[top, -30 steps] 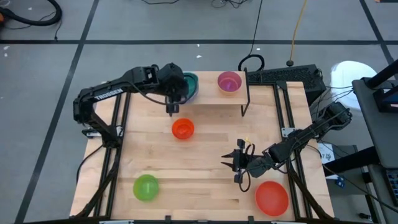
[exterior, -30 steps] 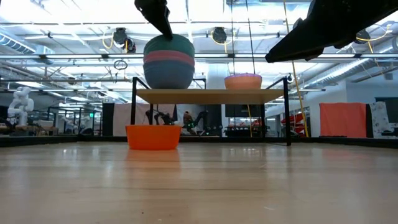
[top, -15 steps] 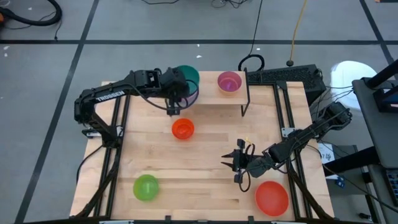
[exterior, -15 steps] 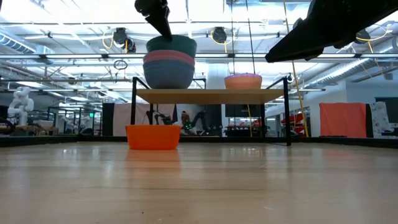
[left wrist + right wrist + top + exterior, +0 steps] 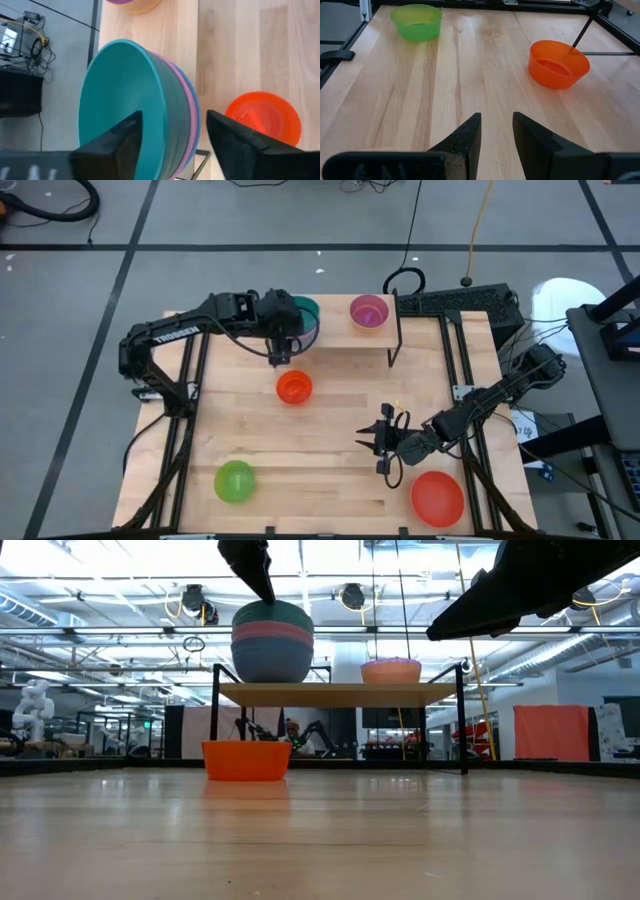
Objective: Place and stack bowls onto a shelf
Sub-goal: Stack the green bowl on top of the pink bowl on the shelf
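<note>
Left gripper: we see it in the upper middle of the high view, at the left end of the shelf; its fingers stand apart astride the near rim of the teal bowl. Whether they press the rim we cannot tell.
Stack: teal bowl on top, a pink bowl under it, a blue bowl at the bottom, at the shelf's left edge.
Shelf's right end: a purple bowl sits nested in an orange-toned one.
Orange bowl: on the table just below the shelf's front edge.
Green bowl: lower left, near the table's edge.
Red bowl: lower right corner.
Right gripper: lower right of centre, fingers slightly apart, holding nothing.
Open room: we see bare wood between the orange and green bowls.
</note>
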